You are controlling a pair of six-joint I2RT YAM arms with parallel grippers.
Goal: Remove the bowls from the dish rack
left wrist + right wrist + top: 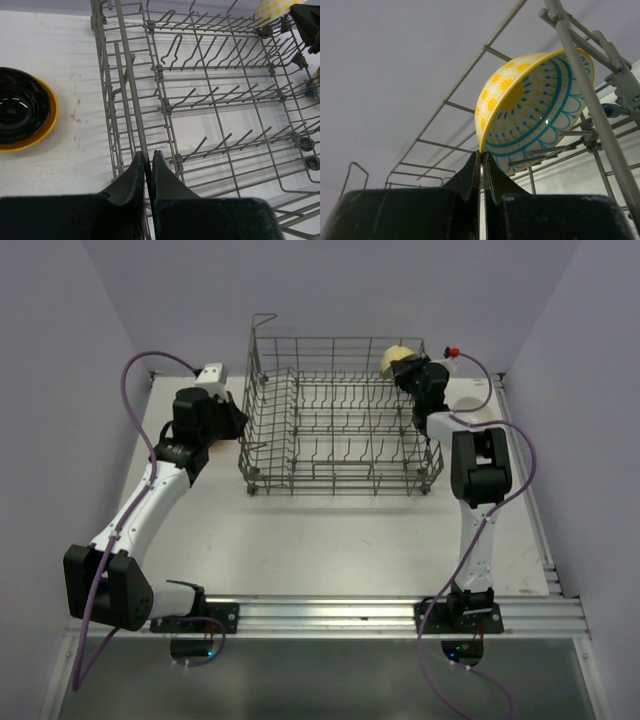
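The grey wire dish rack (262, 390) stands at the middle back of the table. A yellow and white bowl (530, 105) with a blue pattern leans on its side among the tines at the rack's far right corner (393, 357). My right gripper (481, 154) is shut on that bowl's yellow rim, at that corner (407, 371). My left gripper (148, 155) is at the rack's left side (235, 422), shut on the top rim wire (132, 80). A black bowl sits upright inside an orange bowl (22, 112) with a yellow rim on the table to the left of the rack.
Pale walls close in the table on the left, back and right. An aluminium rail (350, 612) carrying both arm bases runs along the near edge. White tabletop (330, 540) lies between the rack and the rail.
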